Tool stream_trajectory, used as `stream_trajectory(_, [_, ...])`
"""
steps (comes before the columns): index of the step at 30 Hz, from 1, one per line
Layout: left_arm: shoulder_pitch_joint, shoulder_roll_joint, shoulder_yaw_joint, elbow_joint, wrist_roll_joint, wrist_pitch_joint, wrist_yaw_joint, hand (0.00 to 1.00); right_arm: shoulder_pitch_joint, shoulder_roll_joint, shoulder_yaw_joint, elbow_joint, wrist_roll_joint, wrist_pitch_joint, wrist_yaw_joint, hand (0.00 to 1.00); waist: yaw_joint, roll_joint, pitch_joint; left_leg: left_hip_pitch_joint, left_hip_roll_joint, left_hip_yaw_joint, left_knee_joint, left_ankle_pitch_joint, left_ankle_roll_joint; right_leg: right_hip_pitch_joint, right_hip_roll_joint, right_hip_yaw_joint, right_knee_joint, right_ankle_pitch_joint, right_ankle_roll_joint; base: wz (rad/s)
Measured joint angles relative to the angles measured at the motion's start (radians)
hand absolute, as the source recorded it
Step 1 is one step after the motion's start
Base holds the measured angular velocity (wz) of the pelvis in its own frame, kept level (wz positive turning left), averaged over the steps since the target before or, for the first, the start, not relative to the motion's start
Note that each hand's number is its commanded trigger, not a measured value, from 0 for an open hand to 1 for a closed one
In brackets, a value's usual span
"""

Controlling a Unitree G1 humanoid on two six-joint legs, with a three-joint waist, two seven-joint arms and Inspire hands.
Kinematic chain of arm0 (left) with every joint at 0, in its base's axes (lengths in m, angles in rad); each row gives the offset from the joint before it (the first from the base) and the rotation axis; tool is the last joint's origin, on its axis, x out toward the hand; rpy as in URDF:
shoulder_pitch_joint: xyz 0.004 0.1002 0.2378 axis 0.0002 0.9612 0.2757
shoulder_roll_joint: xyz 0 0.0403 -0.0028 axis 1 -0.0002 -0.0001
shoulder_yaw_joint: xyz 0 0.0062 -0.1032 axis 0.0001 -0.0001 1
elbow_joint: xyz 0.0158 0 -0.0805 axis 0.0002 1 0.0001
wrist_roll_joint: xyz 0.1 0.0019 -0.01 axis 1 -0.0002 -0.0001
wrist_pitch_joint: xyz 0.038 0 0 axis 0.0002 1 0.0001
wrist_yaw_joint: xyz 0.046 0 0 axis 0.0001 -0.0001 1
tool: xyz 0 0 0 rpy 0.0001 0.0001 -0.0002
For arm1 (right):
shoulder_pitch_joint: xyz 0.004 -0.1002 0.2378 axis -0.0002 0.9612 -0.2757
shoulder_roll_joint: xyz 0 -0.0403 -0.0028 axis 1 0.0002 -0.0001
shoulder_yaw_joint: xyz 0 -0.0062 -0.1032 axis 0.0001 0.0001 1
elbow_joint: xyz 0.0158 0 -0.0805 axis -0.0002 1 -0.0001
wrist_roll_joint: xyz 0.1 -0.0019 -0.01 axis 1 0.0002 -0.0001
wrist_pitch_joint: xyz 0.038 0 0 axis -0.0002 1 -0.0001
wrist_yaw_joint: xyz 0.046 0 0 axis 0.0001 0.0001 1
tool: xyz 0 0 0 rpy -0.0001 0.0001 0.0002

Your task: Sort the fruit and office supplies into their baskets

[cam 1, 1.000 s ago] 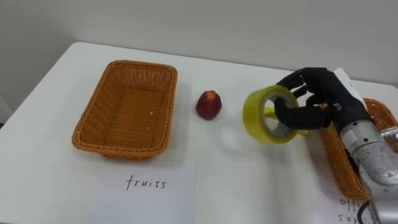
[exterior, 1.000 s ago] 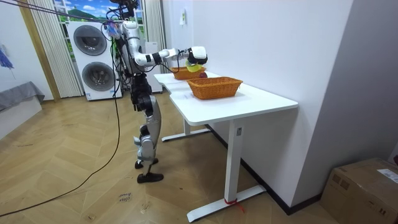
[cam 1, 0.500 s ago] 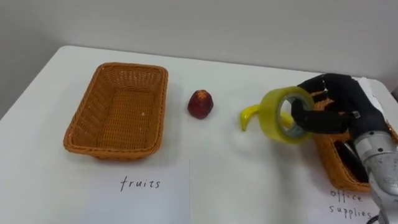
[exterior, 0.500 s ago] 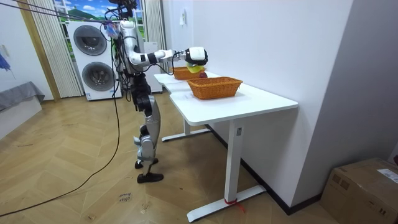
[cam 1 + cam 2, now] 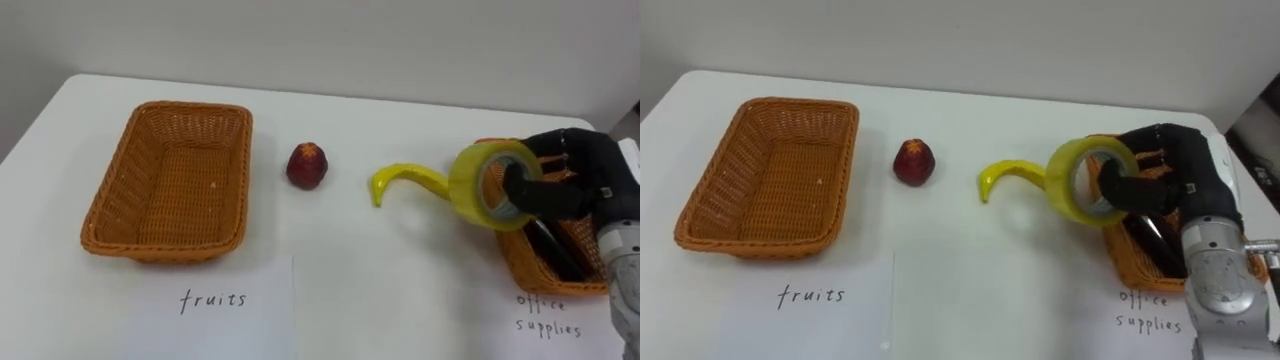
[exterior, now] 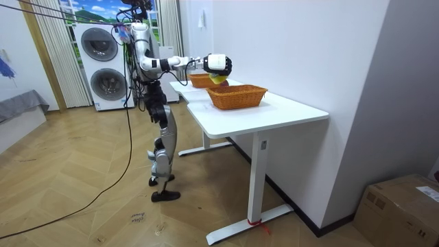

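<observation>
My right hand (image 5: 575, 185) (image 5: 1170, 180) is shut on a yellow tape roll (image 5: 488, 186) (image 5: 1080, 179), held in the air at the left rim of the wicker basket (image 5: 530, 266) (image 5: 1122, 262) labelled office supplies. Dark items lie inside that basket. A yellow banana (image 5: 405, 181) (image 5: 1012, 175) lies on the white table just left of the roll. A red apple (image 5: 306, 166) (image 5: 914, 161) sits at the table's middle. The empty wicker basket (image 5: 165, 184) (image 5: 765, 177) labelled fruits stands at the left. In the room view the right hand (image 6: 218, 64) reaches over the table.
Paper labels lie in front of each basket: fruits (image 5: 214, 318) and office supplies (image 5: 550, 322). The table (image 5: 370, 280) backs onto a white wall. In the room view the robot stands at the table's long side, with washing machines (image 6: 103, 65) behind it.
My right hand has carried the tape roll to the right, up to the office supplies basket's rim. The banana, hidden behind the roll before, now lies in plain sight. The camera shifted rightward.
</observation>
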Motion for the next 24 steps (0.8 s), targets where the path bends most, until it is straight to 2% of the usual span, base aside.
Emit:
stream_trajectory(12, [0.006,-0.004,0.001,0.0,-0.001,0.006,0.022,0.0,0.0,0.0,-0.066,0.07,0.006,-0.002,-0.012,1.0,-0.003,0.006,-0.0023,0.0,0.0,0.002,0.002,0.0,0.0,0.001,0.0,0.004,0.0,0.0,0.0,0.0])
stream_trajectory(24, [0.017,-0.004,0.018,0.0,-0.002,0.003,0.049,0.0,0.0,-0.003,-0.107,0.147,0.043,-0.003,-0.079,1.0,-0.017,0.005,-0.0031,0.02,0.003,0.021,-0.021,0.001,-0.001,0.004,0.005,0.018,-0.002,0.0,0.0,-0.04])
